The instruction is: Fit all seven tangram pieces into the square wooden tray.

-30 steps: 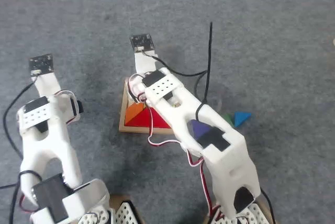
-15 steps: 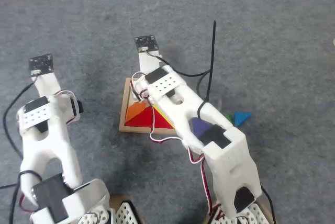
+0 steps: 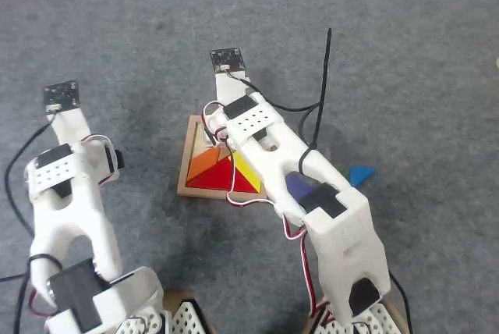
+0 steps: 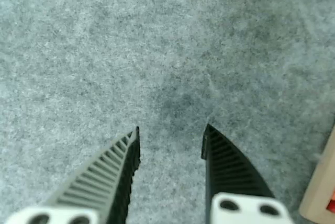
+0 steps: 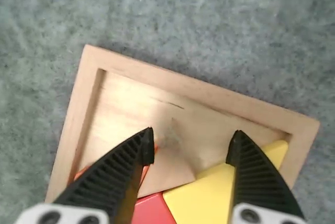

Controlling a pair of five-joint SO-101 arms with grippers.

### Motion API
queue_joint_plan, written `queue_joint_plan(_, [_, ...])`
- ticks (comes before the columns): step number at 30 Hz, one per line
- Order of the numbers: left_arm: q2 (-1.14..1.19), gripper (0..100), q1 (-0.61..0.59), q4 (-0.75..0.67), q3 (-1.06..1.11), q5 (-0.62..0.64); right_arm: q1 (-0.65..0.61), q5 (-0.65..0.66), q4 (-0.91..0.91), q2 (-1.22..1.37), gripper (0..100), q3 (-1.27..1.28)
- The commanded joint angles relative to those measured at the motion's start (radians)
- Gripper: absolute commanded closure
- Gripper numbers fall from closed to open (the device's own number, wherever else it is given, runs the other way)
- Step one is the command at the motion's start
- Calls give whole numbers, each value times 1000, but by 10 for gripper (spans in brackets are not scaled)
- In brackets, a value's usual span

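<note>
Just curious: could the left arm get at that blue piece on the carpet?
Probably not. The left gripper sits across the tray from the blue piece, with the right arm stretched between them.

Smooth wood tray (image 5: 199, 93), rough felt-like table cover (image 3: 405, 76), matt white plastic arms (image 3: 70, 217), ribbed black end effector fingers (image 5: 112, 177)

The right arm (image 3: 265, 140) hides much of the wooden tray (image 3: 201, 193) from us. Just beside the tray, a purple piece (image 3: 295, 186) peeks from under that arm, perhaps a square. Our left wrist view crops the tray to a corner.
</note>
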Motion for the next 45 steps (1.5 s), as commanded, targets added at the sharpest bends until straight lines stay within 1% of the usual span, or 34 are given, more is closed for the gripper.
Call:
queue_joint_plan(1, [-41, 804, 8, 6, -35, 9, -1, 5, 19, -13, 757, -52])
queue_joint_plan(9, [-41, 804, 8, 6, -35, 9, 8, 5, 56, -38, 757, -49])
queue_joint_plan(17, [-41, 804, 8, 3, -36, 9, -91, 9, 50, -24, 757, -55])
queue_joint_plan(19, [-41, 804, 9, 3, -47, 5, -84, 9, 79, -45, 757, -78])
queue_joint_plan(21, [-41, 804, 37, 21, -81, -12, -44, 8, 139, -97, 757, -107])
queue_joint_plan(23, [-40, 804, 77, 95, -136, -51, -4, 8, 196, -173, 757, -127])
queue_joint_plan(25, [-40, 804, 127, 210, -223, -77, 42, 8, 243, -272, 757, -132])
queue_joint_plan(28, [-41, 804, 203, 387, -383, -153, 111, 20, 321, -440, 757, -129])
queue_joint_plan(31, [-40, 804, 275, 522, -506, -226, 193, 92, 437, -625, 757, -120])
queue_joint_plan(34, [-37, 804, 362, 582, -515, -370, 312, 161, 499, -812, 757, 0])
queue_joint_plan(35, [-29, 804, 396, 585, -498, -411, 344, 178, 490, -872, 757, 83])
queue_joint_plan(37, [14, 804, 454, 578, -479, -450, 386, 212, 394, -980, 757, 318])
queue_joint_plan(39, [86, 804, 499, 539, -479, -454, 397, 261, 205, -1076, 757, 609])
queue_joint_plan(42, [226, 799, 552, 463, -495, -482, 397, 353, -133, -1188, 757, 1022])
queue_joint_plan(44, [316, 776, 577, 439, -526, -500, 397, 400, -294, -1247, 757, 1189])
queue_joint_plan(45, [359, 768, 585, 431, -549, -503, 397, 420, -323, -1273, 757, 1229])
